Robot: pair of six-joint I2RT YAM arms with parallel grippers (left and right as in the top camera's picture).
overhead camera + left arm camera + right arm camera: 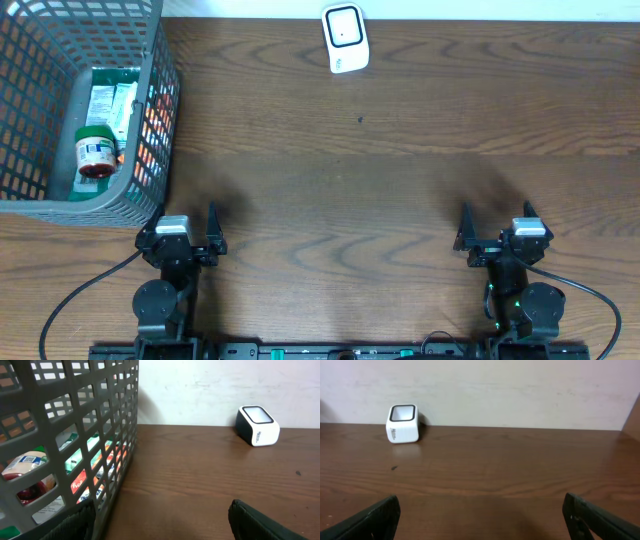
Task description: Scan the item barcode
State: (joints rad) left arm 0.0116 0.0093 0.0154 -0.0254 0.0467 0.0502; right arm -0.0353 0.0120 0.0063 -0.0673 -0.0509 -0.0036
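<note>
Overhead: both arms parked near side, left gripper (186, 216) and right gripper (497, 214) jaws wide, empty. Jar (97, 152) sits atop boxes in basket (157, 95), likely easiest pick for the left arm. Scanner (345, 38) window faces up, so barcode probably goes face-down.

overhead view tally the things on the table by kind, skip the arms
grey mesh basket: 1
white scanner: 1
green-lidded jar: 1
flat packets in the basket: 2 that show for sure, possibly more underneath
total: at least 5
</note>
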